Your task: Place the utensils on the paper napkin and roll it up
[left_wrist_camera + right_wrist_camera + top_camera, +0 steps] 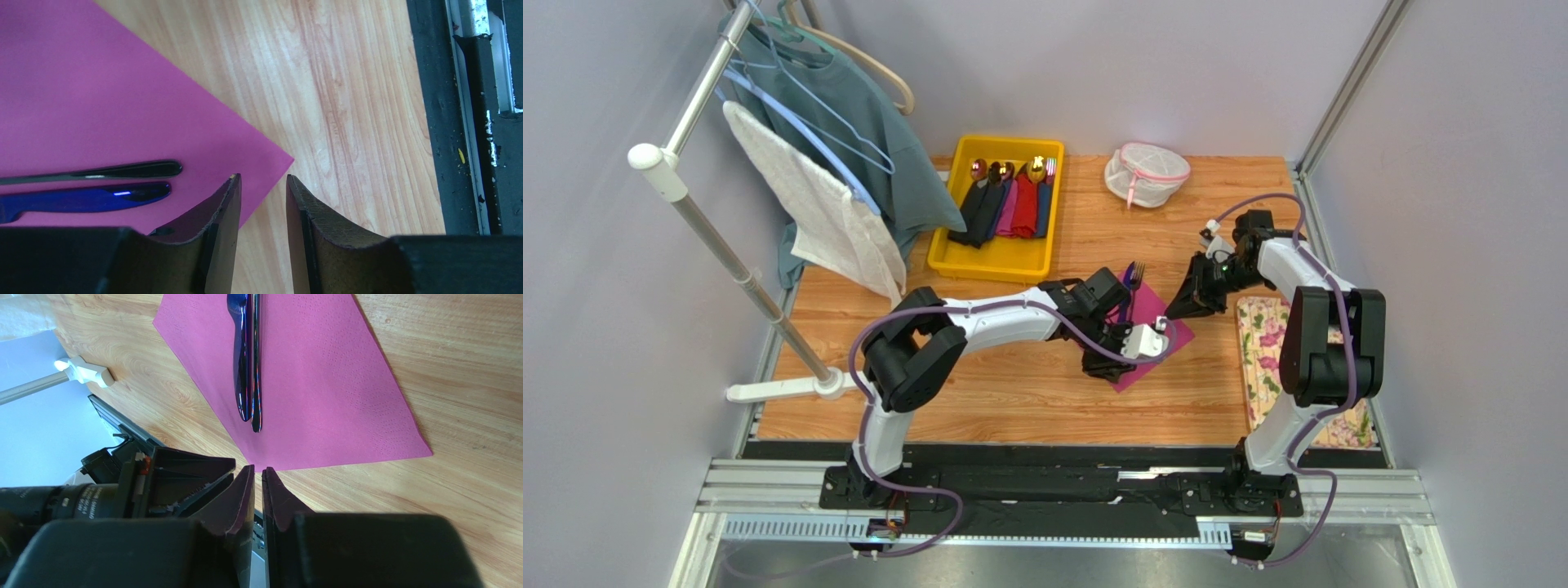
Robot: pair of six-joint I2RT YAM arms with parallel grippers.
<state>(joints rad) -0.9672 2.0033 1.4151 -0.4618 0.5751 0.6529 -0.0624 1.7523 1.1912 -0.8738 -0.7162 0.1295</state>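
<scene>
Right wrist: napkin (319, 386), likely lens (73, 499) lettering

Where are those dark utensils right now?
The utensils lie side by side on the pink napkin, mid-table in the overhead view, between the yellow tray and flowered cloth.

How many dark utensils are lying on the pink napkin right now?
2. A slim black one and a glossy blue one lie side by side on the napkin; the left arm may hide more.
</scene>
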